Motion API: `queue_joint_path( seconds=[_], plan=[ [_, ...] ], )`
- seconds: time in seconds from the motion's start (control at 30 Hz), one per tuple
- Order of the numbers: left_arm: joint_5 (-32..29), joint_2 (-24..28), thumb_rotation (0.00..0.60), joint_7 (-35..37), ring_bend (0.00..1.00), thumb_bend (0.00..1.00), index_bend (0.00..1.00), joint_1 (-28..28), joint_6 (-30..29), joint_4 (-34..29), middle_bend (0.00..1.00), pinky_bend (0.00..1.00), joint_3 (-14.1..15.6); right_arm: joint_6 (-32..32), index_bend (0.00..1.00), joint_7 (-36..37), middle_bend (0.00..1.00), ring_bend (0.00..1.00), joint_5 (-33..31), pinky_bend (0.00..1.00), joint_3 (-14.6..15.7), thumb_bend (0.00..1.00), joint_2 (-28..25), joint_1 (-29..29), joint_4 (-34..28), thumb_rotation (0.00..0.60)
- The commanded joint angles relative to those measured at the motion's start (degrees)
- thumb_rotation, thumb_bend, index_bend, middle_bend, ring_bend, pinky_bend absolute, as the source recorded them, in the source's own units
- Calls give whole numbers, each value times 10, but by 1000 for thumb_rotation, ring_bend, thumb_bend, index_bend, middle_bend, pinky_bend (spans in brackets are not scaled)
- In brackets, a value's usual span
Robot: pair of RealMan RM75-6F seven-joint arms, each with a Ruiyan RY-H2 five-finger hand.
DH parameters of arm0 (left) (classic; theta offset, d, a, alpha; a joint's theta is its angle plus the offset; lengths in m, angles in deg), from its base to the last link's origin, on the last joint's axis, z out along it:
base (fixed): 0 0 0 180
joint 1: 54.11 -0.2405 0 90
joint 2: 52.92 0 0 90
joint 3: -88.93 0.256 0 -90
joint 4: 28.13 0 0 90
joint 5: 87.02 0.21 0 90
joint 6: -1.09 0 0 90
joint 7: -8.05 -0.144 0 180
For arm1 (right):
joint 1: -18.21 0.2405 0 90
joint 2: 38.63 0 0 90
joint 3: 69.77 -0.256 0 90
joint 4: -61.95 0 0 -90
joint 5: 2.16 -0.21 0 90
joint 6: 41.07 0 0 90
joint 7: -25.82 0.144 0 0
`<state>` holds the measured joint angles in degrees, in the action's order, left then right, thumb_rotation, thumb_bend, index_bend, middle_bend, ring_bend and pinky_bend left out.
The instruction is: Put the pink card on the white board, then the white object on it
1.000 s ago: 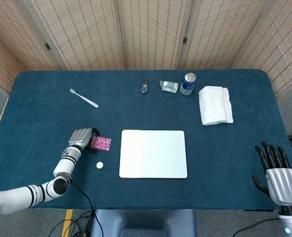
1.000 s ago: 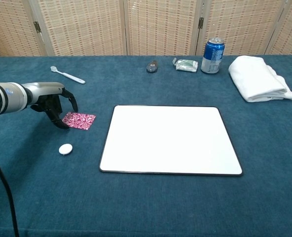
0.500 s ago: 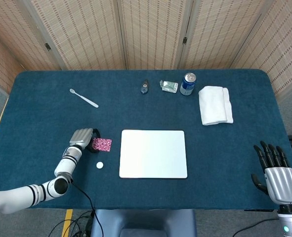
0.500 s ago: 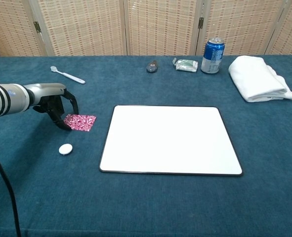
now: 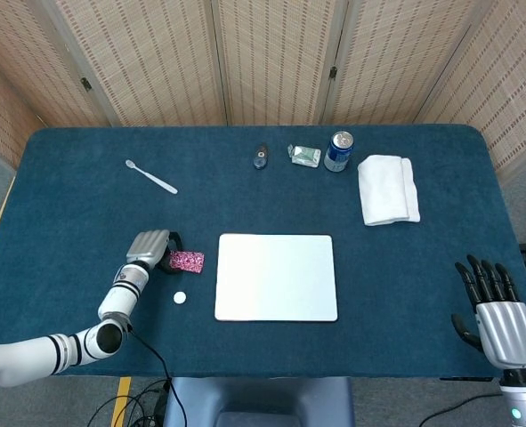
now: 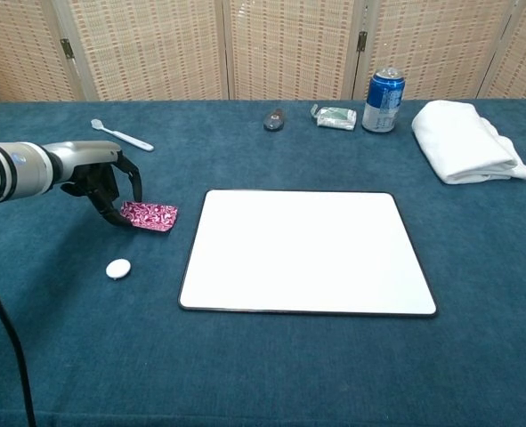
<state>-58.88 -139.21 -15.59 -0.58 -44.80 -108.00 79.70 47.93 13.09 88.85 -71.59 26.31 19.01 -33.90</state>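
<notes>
The pink patterned card point(image 5: 189, 261) point(image 6: 152, 216) is just left of the white board point(image 5: 276, 277) point(image 6: 307, 252). Its left edge is pinched by my left hand point(image 5: 150, 248) point(image 6: 102, 179), and it looks slightly tilted off the cloth. A small round white object point(image 5: 180, 298) point(image 6: 118, 268) lies on the table below the card, apart from the hand. My right hand point(image 5: 499, 313) hovers over the table's near right corner with its fingers spread and nothing in it. Only the head view shows it.
Along the far side lie a white toothbrush point(image 5: 151, 176) point(image 6: 122, 135), a small dark object point(image 5: 261, 157) point(image 6: 274, 118), a crumpled packet point(image 5: 304, 156) point(image 6: 335, 116), a blue can point(image 5: 338, 151) point(image 6: 384, 100) and a folded white towel point(image 5: 387, 189) point(image 6: 467, 140).
My left hand has closed on the card's left edge and shifted it a little toward the board, tilting it. The right hand has barely moved.
</notes>
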Motion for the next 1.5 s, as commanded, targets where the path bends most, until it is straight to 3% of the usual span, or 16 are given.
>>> queue_joint_path(
  seconds=[0.03, 0.37, 0.53, 0.77, 0.93, 1.13, 1.5],
  plan=[
    [-9, 15, 600, -16, 1000, 256, 479, 5, -24, -33, 1000, 1000, -3, 3, 0, 3, 0, 0, 4, 0, 2, 244, -2, -1, 0, 600],
    [-54, 30, 600, -65, 1000, 256, 473, 24, -97, -139, 1000, 1000, -18, 12, 0, 25, 0, 0, 30, 0, 14, 244, -11, -5, -1, 600],
    [-98, -1, 600, -98, 1000, 256, 467, 51, -139, -169, 1000, 1000, -35, 21, 0, 56, 0, 0, 48, 0, 21, 244, -25, -7, -3, 600],
    [-135, -79, 600, -176, 1000, 256, 463, 102, -242, -210, 1000, 1000, -58, 7, 0, 103, 0, 0, 63, 0, 38, 243, -48, -3, -2, 600],
    [-155, -140, 600, -216, 1000, 256, 459, 130, -277, -195, 1000, 1000, -72, 28, 0, 124, 0, 0, 93, 0, 52, 244, -57, -12, 5, 600],
    [-171, -200, 600, -253, 1000, 256, 448, 159, -274, -143, 1000, 1000, -93, 31, 0, 129, 0, 0, 114, 0, 66, 244, -58, -16, 14, 600],
    [-179, -203, 600, -257, 1000, 256, 443, 155, -230, -89, 1000, 1000, -131, 13, 0, 108, 0, 0, 120, 0, 70, 244, -49, -12, 16, 600]
  ],
)
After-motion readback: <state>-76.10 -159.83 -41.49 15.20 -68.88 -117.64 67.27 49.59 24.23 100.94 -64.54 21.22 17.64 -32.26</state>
